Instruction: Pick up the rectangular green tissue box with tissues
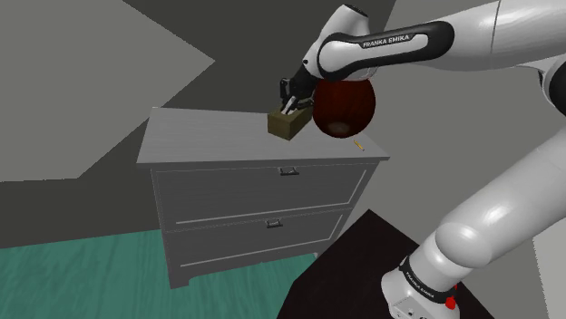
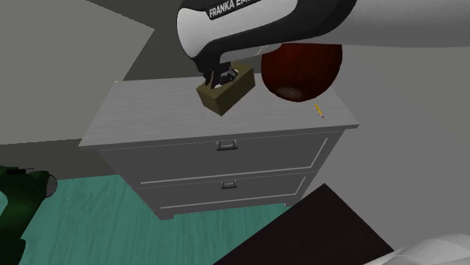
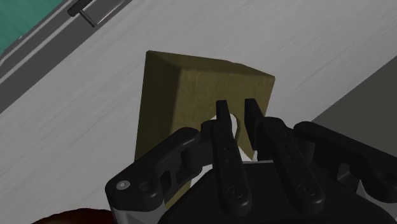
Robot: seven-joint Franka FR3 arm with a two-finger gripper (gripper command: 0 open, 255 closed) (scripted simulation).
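One olive tissue box, grey dresser top beneath it, black gripper narrowed on its top, pinching the white tissue, dark red round thing beside.

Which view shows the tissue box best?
Wrist view: olive tissue box up close, two faces plain, tool clasping its top. Second exterior view shows it small, tilted under the arm; shoulder view, small, beside a dark red round object.

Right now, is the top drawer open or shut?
Shut: the top drawer sits flush in the dresser, like the drawer below.
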